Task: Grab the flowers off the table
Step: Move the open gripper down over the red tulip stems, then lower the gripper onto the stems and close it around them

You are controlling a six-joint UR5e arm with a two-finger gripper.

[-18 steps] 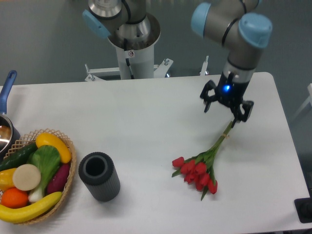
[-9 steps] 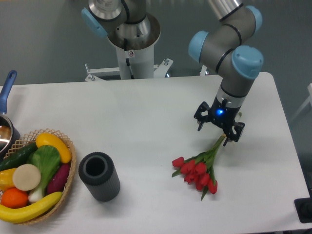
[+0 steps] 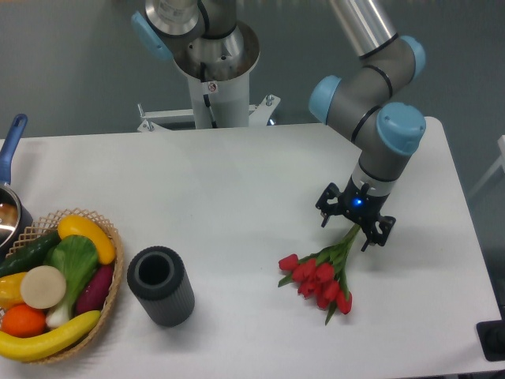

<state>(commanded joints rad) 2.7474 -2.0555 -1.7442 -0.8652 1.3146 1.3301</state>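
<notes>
The flowers [image 3: 319, 278], a bunch of red tulip buds with green leaves and thin green stems, lie on the white table [image 3: 237, 205] at the right of centre, buds toward the front. My gripper [image 3: 350, 227] is open and points down over the stem end of the bunch. Its two fingers stand one on each side of the stems, low near the tabletop. The far end of the stems is hidden under the gripper.
A dark grey ribbed cylinder [image 3: 161, 285] stands at the front left of centre. A wicker basket [image 3: 109, 228] of colourful vegetables sits at the front left edge. A pot with a blue handle [image 3: 11, 142] is at the far left. The robot's base [image 3: 213, 71] stands behind the table.
My gripper has moved forward and down along the stems toward the buds and now straddles the stems. The flowers have not moved.
</notes>
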